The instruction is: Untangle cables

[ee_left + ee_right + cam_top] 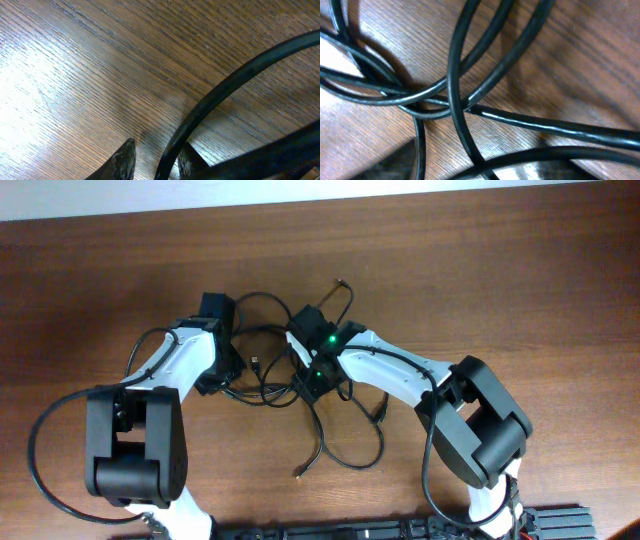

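The cables (268,385) lie as a loose black tangle at the middle of the wooden table, with one loop (352,450) trailing toward the front and metal plug ends (300,473) lying free. My left gripper (222,330) hangs over the tangle's left side. In the left wrist view it (155,161) is open just above the wood, and one cable (220,87) passes between the fingertips (122,160), close to the right one. My right gripper (308,340) is over the tangle's right side. Its view is filled by several crossing cables (452,105), and its fingers do not show clearly.
Thicker black arm wires loop out at the left (40,450) and run along the right arm (425,450). A dark rail (400,530) lies along the table's front edge. Bare wood (500,270) shows round the tangle.
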Robot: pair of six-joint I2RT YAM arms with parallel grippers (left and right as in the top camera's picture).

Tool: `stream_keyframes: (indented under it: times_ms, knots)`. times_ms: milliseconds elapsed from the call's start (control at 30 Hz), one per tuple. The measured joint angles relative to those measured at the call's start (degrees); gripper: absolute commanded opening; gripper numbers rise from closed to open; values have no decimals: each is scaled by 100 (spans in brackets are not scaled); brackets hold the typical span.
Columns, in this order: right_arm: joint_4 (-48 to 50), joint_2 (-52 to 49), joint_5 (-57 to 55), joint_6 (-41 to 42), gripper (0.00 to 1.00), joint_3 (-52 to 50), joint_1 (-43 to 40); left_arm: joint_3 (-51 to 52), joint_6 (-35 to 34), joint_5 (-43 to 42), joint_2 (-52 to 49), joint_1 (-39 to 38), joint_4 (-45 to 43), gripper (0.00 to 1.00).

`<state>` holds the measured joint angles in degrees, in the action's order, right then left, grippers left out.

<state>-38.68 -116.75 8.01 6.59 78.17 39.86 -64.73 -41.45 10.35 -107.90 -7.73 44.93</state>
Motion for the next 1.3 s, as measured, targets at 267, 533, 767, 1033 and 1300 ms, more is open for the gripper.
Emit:
stream_keyframes:
  times_ms: [267, 533, 767, 1033, 1300]
  knots:
    - [-511, 2, -28, 94, 4, 131, -46, 0, 0, 0, 0, 0, 4, 29]
    - [-1506, 1939, -42, -201, 4, 911, -737, 0, 0, -4, 2, 0, -9, 29]
    - [-1475, 4140, -129, -232, 4, 979, -2072, 0, 0, -4, 2, 0, -11, 30]
    - [-1891, 4597, -203, -232, 4, 979, -2820, -2, -9, 7, 11, 4, -13, 99]
    - [-1716, 4594, -286, -232, 4, 979, -2820, -94, 717, -603, 33, 24, 199, 99]
